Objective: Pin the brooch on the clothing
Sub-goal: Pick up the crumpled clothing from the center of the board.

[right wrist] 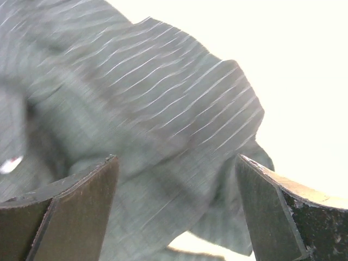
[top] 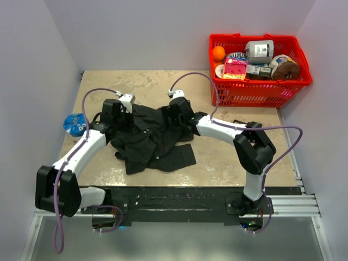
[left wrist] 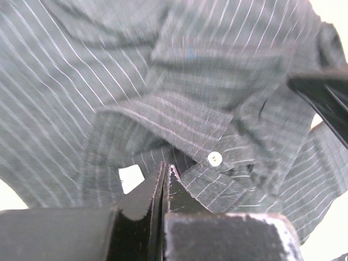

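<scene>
Where the tan table point(top: 228, 157) ends on the left, a round blue and white thing point(top: 74, 124) sits. Next, the left gripper point(left wrist: 165, 168) is squeezed tight at a fold of the dark grey striped shirt point(top: 155, 144), crumpled mid-table. The right gripper point(right wrist: 176, 160) gapes wide above the shirt. A red plastic basket point(top: 261, 89) fills the far right corner.

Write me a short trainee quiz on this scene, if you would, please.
1. True or false: the left jaws are spread wide at the shirt.
2. Where does the red basket stand? A) at the table's far right corner B) at its near left corner C) on the shirt
3. Fill in: the right jaws stand ___.
Key: 1 false, they are shut; 2 A; 3 open.
</scene>
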Available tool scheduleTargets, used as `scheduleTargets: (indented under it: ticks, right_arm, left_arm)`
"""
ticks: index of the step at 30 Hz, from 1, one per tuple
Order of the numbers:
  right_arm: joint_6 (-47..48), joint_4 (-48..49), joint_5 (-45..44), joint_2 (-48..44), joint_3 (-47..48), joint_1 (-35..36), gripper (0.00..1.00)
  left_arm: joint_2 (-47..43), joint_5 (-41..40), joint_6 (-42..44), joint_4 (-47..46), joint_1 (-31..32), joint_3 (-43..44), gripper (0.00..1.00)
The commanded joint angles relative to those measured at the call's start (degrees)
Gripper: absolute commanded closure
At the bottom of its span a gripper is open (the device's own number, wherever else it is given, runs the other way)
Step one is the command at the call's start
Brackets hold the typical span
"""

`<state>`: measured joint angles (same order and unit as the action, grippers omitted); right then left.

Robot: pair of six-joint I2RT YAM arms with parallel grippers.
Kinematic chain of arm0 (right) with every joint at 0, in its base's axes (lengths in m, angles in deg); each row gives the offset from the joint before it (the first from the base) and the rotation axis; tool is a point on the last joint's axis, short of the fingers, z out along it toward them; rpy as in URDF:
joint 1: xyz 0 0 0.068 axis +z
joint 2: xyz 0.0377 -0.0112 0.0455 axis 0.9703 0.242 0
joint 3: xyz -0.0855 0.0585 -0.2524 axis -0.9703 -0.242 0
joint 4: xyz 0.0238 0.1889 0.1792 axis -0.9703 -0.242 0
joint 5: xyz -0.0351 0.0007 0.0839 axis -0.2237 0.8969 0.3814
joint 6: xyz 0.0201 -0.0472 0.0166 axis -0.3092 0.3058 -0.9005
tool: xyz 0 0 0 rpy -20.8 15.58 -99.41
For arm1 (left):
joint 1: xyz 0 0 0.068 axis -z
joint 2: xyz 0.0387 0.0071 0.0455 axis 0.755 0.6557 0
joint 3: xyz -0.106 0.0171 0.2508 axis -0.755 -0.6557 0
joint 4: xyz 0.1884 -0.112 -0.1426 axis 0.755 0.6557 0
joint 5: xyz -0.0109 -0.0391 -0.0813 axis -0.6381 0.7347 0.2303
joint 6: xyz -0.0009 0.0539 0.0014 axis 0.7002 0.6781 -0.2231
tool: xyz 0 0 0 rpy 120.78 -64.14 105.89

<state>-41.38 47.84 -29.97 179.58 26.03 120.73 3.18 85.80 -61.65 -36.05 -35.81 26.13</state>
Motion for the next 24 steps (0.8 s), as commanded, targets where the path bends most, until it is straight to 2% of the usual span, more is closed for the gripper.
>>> scheduleTargets:
  ticks: [1,6,7,8,10,11,14,19,24]
  right_arm:
    - [-0.13,0.29,0.82,2.35,4.59,-4.64,0.10]
    - [1.71,-0.68,-1.46,8.31,11.27,-5.97,0.09]
    - [1.98,-0.94,-1.55,9.20,12.24,-6.49,0.09]
    - [1.98,-1.12,-1.38,10.08,13.99,-6.76,0.09]
    - [1.63,-1.21,-0.42,12.37,16.10,-7.64,0.09]
    - [1.45,-1.20,0.03,12.98,16.64,-7.90,0.09]
    - [0.57,-1.03,2.40,15.09,18.22,-8.43,0.09]
    - [-0.30,0.28,5.13,16.07,17.70,-8.52,0.11]
    - [-1.01,1.61,5.83,15.80,15.50,-8.52,0.13]
  left_arm:
    - [-6.15,-3.78,-0.25,-5.09,0.15,-1.22,1.00]
    - [-8.98,-5.11,-0.51,-6.68,0.15,-2.10,0.99]
    - [-8.71,-5.02,-0.69,-6.24,0.15,-1.84,0.93]
    - [-7.75,-4.58,-0.78,-6.06,0.15,-1.57,0.76]
    - [-6.61,-3.18,-1.39,-6.41,0.06,-1.22,0.59]
    - [-5.04,-2.74,-1.57,-6.59,0.06,-1.13,0.42]
    - [-0.11,-0.98,-1.66,-6.42,0.06,0.36,0.27]
    - [7.79,1.65,-3.06,-6.23,-0.82,4.23,0.23]
    - [13.08,5.53,-5.34,-7.73,-1.35,5.98,0.27]
